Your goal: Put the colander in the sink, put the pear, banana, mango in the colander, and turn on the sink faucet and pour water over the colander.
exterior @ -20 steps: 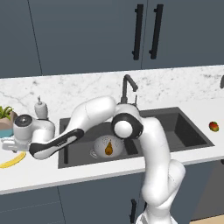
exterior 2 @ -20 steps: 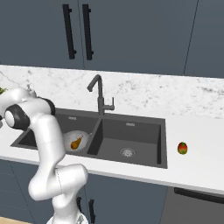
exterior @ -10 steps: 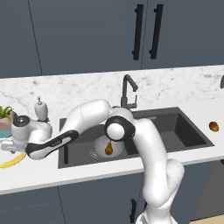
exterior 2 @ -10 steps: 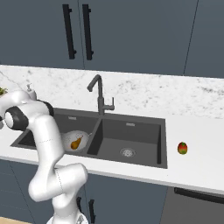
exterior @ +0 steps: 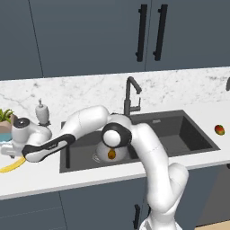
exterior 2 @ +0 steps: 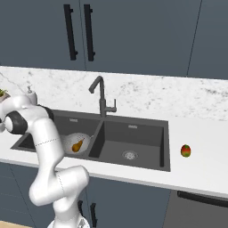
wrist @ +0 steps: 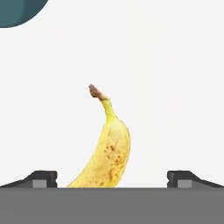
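Change since the earlier pictures: the arm has swung further out over the left end of the worktop [exterior: 40, 173], and its hand now sits above the banana [exterior: 11, 165]; the fruit and the sink items lie where they did.

Fingers [wrist: 112, 177]: spread wide apart, holding nothing. In the hand view the two dark tips stand at either side of the banana's [wrist: 107, 153] lower end, clear of it. The hand itself shows in the left base view at the far left, over the banana.

Banana: yellow with brown speckles, lying flat on the white worktop left of the sink [exterior: 188, 130], stem end pointing away from the fingers in the hand view.

Colander [exterior 2: 67, 142]: silvery bowl, sitting in the left basin of the dark sink [exterior 2: 147, 133]; in the left base view the colander [exterior: 99, 153] is partly behind the arm's elbow.

Pear [exterior 2: 77, 145]: brownish-golden, inside the colander; also seen in the left base view [exterior: 111, 154].

Mango [exterior 2: 185, 151]: red and green, on the worktop [exterior 2: 196, 169] right of the sink, well apart from the basin edge; in the left base view it lies near the right border [exterior: 219, 130].

Faucet [exterior 2: 101, 95]: dark, upright behind the divider between the two basins; no water visible.

Soap bottle [exterior: 42, 112]: white, on the worktop behind the hand.

Potted plant [exterior: 6, 120]: at the left edge, in a teal pot.
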Tool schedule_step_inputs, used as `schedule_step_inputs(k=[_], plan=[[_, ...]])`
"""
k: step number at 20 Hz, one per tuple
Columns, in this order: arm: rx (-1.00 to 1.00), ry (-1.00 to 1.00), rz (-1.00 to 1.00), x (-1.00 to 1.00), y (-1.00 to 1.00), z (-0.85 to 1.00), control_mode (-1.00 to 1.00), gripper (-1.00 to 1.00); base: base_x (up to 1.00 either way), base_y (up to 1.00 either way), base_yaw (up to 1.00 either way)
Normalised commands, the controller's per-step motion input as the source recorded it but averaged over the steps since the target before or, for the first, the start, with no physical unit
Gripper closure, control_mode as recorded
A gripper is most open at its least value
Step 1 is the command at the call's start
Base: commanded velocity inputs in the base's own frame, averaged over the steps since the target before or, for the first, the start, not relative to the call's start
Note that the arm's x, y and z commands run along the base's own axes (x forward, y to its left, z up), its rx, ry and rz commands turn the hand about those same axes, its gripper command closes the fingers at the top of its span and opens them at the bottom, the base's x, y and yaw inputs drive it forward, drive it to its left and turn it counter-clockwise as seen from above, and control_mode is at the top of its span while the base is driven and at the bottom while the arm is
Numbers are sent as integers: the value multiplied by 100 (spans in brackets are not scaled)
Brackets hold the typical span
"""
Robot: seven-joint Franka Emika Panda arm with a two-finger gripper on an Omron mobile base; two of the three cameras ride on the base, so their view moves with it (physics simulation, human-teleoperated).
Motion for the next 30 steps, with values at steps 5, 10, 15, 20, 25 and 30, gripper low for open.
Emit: schedule_step_inputs(k=[5,10,15,20,25,30], plan=[[0,8,0,22,10,-13,-100,-100,0,0,0],[0,7,0,11,14,-14,-100,-100,0,0,0],[-8,5,0,4,20,-24,-100,100,0,0,0],[-11,1,0,3,4,-29,-100,100,0,0,0],[-14,0,0,0,-8,-33,-100,100,0,0,0],[-6,0,0,-8,-49,-20,-100,100,0,0,0]])
